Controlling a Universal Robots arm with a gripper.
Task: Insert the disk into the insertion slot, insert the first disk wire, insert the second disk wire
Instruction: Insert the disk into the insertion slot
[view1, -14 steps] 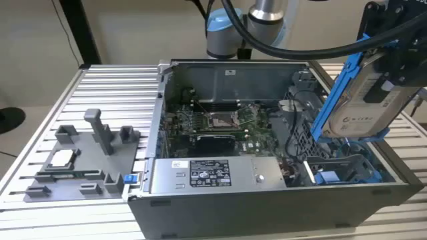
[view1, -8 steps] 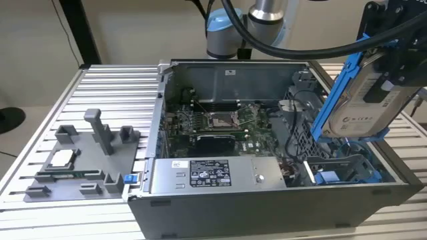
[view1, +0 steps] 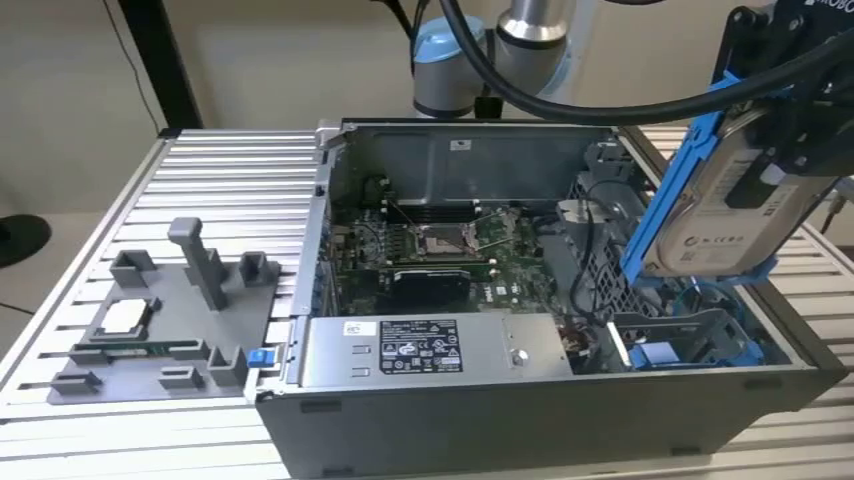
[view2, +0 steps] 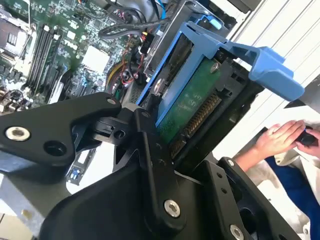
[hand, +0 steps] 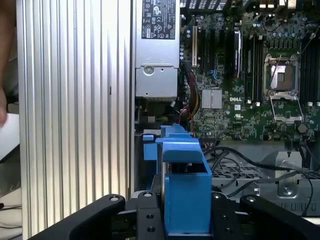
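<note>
Gripper fingers clamped on the disk, upper right; best squared to the insertion slot below, lowered slowly.

Exterior view: off the arm, raised, looking down at an angle into the open computer case on the ribbed table — middle distance, arm base at upper middle of the frame.
First wrist view: close behind the gripper, facing straight down past the clamped disk onto the motherboard and power-supply box.
Second wrist view: closer still, slanted along the disk's green board side.
Shared: motherboard in all three — gripper and disk too.
</note>
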